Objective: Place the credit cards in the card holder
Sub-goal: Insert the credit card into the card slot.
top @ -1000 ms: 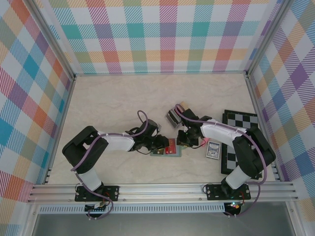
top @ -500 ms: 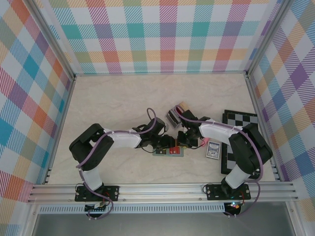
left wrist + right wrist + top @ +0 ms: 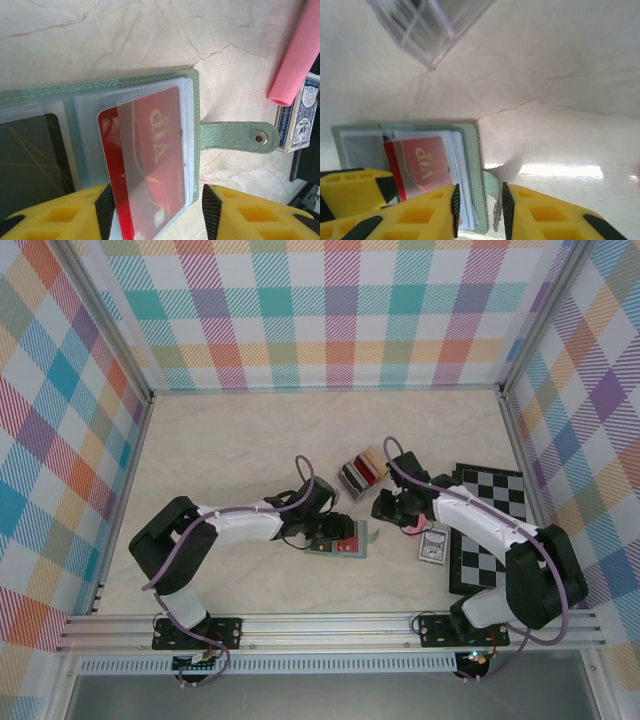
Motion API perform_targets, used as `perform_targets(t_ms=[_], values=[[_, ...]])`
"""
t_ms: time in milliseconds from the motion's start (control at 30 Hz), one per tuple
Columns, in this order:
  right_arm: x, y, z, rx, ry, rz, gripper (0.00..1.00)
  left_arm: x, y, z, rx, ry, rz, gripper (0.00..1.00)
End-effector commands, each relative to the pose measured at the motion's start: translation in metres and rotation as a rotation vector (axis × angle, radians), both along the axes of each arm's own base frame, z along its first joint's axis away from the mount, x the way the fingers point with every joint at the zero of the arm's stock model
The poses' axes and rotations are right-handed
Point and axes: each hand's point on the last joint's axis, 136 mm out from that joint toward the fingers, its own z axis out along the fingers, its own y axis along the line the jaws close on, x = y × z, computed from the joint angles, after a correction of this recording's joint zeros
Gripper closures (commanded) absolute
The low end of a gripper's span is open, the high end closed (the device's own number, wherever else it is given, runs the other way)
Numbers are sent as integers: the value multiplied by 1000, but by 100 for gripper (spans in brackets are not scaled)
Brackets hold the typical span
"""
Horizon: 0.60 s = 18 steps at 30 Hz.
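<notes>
The sage-green card holder (image 3: 345,543) lies open on the table. In the left wrist view a red VIP credit card (image 3: 150,150) sits in a clear sleeve of the card holder (image 3: 150,82), and a black card (image 3: 30,160) fills the sleeve to its left. My left gripper (image 3: 155,215) is open, its pads on either side of the red card, with a gap on the right. My right gripper (image 3: 479,210) hangs narrowly open above the holder's edge (image 3: 472,150) and snap strap, gripping nothing. It hovers up and right of the holder (image 3: 388,508). More cards stand in the clear rack (image 3: 360,472).
A pink stick (image 3: 410,527) and a blue playing-card box (image 3: 432,545) lie just right of the holder. A chessboard (image 3: 490,515) lies at the right side. The rack's corner (image 3: 430,25) shows ahead of my right gripper. Plaid walls close in the table.
My right gripper has drawn back up and right from the holder and opened slightly. My left gripper's jaws have widened around the red card. The rack is now uncovered.
</notes>
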Motion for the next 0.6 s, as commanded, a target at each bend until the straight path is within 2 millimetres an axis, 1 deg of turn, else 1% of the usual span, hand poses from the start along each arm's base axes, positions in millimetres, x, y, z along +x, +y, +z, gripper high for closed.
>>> perform_targets(t_ms=[0, 100, 167, 433, 567], values=[[4, -9, 12, -32, -15, -5, 69, 2, -1, 8, 22, -27, -12, 48], [5, -3, 14, -3, -13, 6, 69, 5, 1, 1, 51, -16, -1, 48], [4, -1, 11, 9, -4, 11, 68, 8, 0, -1, 49, -16, 4, 48], [-4, 4, -19, 12, 90, 25, 68, 12, -9, -10, 47, 3, -17, 49], [-6, 7, -28, 16, 116, 29, 69, 12, -18, -5, 16, 3, -47, 51]])
